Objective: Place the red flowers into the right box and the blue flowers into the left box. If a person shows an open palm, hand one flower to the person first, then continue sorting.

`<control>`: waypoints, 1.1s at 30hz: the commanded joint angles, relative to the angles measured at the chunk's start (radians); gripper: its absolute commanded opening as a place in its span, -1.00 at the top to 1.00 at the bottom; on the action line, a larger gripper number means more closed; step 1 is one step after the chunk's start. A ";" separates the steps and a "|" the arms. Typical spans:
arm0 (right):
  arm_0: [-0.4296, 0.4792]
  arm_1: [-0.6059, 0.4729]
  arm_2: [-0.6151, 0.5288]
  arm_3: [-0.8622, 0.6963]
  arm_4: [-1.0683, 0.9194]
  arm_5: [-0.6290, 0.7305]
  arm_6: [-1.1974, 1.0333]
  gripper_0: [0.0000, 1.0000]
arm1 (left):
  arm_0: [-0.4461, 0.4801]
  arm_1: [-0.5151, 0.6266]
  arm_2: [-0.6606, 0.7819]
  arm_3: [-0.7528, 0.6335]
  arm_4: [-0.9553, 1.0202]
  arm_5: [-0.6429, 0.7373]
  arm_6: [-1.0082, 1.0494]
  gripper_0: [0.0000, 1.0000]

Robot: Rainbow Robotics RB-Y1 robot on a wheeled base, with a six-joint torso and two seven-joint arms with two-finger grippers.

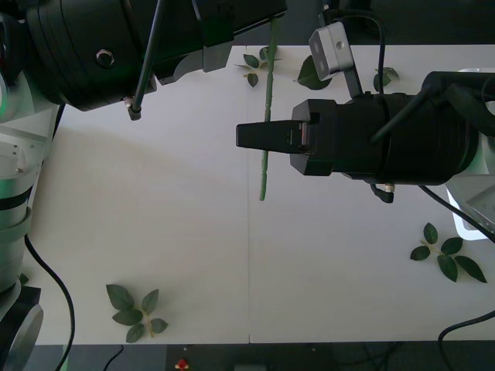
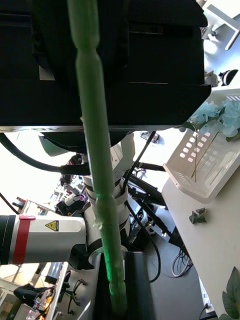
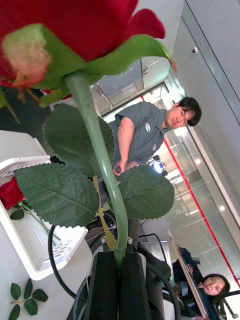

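stem [image 1: 264, 166] of one red rose [image 3: 65, 30] is pinched by both grippers: right gripper [image 1: 249, 135] clamps it high above the table [image 1: 155, 216], left gripper [image 3: 116, 260] nearer the bloom. release left first, then carry it to the white right box [image 3: 35, 250], which already holds a rose.

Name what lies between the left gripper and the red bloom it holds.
The green stem of the red flower, bearing broad leaves, runs from the left gripper to the bloom, as the left wrist view shows.
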 commanded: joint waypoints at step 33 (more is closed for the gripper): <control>0.049 -0.078 -0.072 -0.036 0.000 -0.022 0.070 1.00 | 0.031 0.032 -0.024 -0.030 0.012 -0.013 -0.080 -1.00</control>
